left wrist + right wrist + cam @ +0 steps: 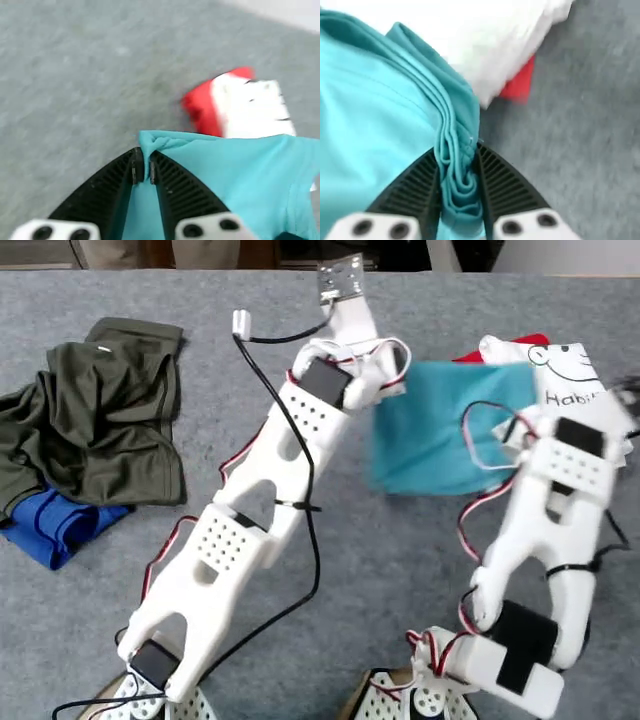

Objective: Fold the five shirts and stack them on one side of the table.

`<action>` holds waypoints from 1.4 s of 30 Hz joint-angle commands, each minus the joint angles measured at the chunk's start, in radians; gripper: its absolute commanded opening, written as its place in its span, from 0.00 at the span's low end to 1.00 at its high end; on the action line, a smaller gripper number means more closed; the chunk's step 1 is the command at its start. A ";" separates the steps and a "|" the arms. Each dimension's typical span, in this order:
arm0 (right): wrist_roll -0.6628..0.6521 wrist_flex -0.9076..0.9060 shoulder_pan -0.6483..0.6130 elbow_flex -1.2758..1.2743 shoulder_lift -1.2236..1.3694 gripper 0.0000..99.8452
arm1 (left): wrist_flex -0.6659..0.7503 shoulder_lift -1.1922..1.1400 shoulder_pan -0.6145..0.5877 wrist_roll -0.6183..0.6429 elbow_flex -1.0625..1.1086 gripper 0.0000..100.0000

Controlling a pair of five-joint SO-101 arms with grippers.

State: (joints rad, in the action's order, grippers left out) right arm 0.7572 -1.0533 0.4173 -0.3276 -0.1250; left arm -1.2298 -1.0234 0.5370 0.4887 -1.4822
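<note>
White perforated arm shells [225,540] are housing black motors [325,380]; black and red cables [316,550] are trailing; ribbed fingers [112,185] are showing black.

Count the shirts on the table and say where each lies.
5. An olive shirt crumpled at the left edge, blue shirt partly under it; teal shirt right of centre; white shirt on a red shirt at the far right. Others may hide beneath.

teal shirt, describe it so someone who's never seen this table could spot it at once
On the grey table, look away from the dark green shirt and blue shirt, toward the white shirt and red shirt. The teal shirt sits against those two, its edges pinched by the left end effector and the right end effector. Nothing else is teal or gripped.
</note>
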 commanded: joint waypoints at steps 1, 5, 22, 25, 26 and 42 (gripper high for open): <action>-0.006 0.029 0.065 0.131 0.047 0.00 | 0.137 0.018 0.025 0.002 -0.043 0.02; -0.006 0.031 0.108 0.257 0.137 0.00 | 0.279 0.018 0.029 -0.002 -0.041 0.02; 0.003 0.032 0.239 0.825 0.638 0.00 | 0.968 0.016 0.107 -0.222 0.370 0.02; -0.005 0.032 0.239 0.914 0.725 0.00 | 0.993 -0.005 0.100 -0.236 0.364 0.02; -0.005 0.032 0.239 0.947 0.756 0.00 | 0.997 -0.021 0.098 -0.247 0.358 0.02; -0.026 0.025 0.259 1.305 1.027 0.00 | 0.991 -0.222 0.080 -0.296 0.176 0.07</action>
State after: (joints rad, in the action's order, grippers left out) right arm 0.7541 -1.0411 0.6644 0.9168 0.8999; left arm -0.2509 -1.2674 0.6291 0.1926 -1.2444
